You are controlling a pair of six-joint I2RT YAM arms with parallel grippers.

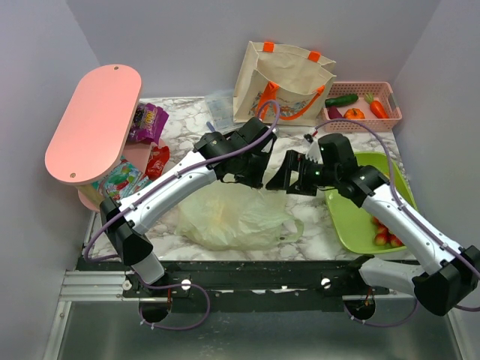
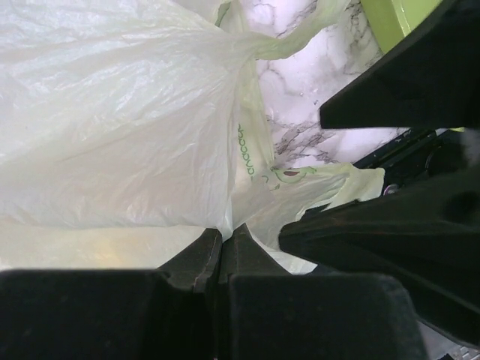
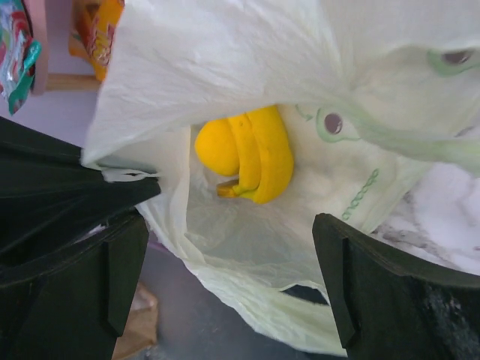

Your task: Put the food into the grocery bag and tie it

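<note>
Top view: even, diffuse overhead light, marble counter point(image 1: 184, 127) bright, shadows faint and soft-edged, no harsh glare. Left wrist view: pale bag point(image 2: 112, 112) washed almost white, creases still legible; black left fingers point(image 2: 195, 259) close to lens, dark and featureless. Right wrist view: banana bunch point(image 3: 255, 157) vivid, fairly sharp; right fingers point(image 3: 375, 292) soft, underexposed at frame edges.

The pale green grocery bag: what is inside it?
Inside the grocery bag, a banana bunch and a round yellow fruit beside it show. Folded plastic hides the rest of the inside.
</note>
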